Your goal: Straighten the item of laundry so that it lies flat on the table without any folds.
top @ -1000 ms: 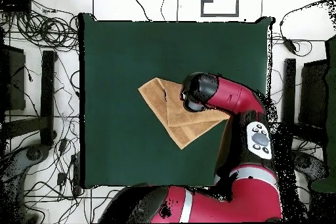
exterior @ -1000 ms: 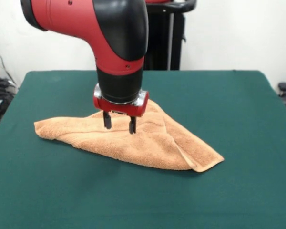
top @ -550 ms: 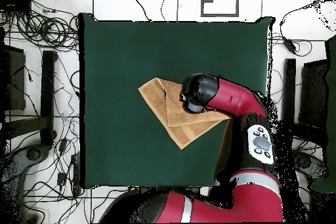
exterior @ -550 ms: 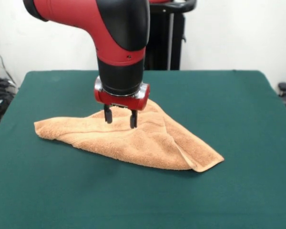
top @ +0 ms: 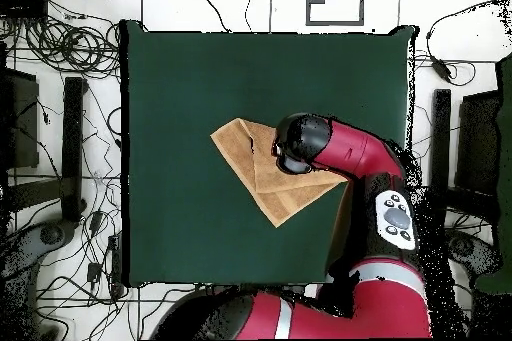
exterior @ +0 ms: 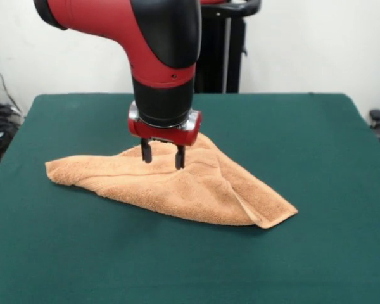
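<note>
The peach-orange terry towel [exterior: 177, 183] lies folded over in a rough triangle in the middle of the dark green table [exterior: 304, 126]. A diagonal fold runs toward its near right corner. It also shows in the overhead view [top: 262, 172]. My gripper [exterior: 163, 156] hangs straight down over the towel's raised back part, just above the cloth, with its two dark fingers apart and nothing between them. In the overhead view the arm's wrist [top: 303, 143] hides the gripper and the towel's right part. No tag shows.
The green table [top: 180, 87] extends well beyond the towel on all sides. A black stand [exterior: 218, 47] rises behind the far edge. Cables and floor equipment [top: 60, 47] surround the table.
My gripper has lifted a little and shifted slightly to the right in the front view. The towel has not moved.
</note>
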Controlling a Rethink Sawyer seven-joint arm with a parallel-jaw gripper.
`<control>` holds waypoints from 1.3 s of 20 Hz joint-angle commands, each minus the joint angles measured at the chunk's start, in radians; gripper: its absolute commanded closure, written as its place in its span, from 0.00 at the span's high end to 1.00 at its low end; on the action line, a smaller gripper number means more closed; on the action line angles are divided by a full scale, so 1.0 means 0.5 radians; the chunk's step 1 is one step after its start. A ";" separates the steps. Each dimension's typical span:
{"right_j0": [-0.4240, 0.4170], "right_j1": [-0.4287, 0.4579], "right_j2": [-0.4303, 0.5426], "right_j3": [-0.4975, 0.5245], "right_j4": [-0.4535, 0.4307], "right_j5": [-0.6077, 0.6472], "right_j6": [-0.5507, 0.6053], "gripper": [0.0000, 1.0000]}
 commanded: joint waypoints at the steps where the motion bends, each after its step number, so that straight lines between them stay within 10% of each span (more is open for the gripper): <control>1: 0.062 0.113 0.310 0.257 0.050 -0.133 0.208 1.00; 26: 0.018 0.214 0.377 0.243 0.048 -0.132 0.213 1.00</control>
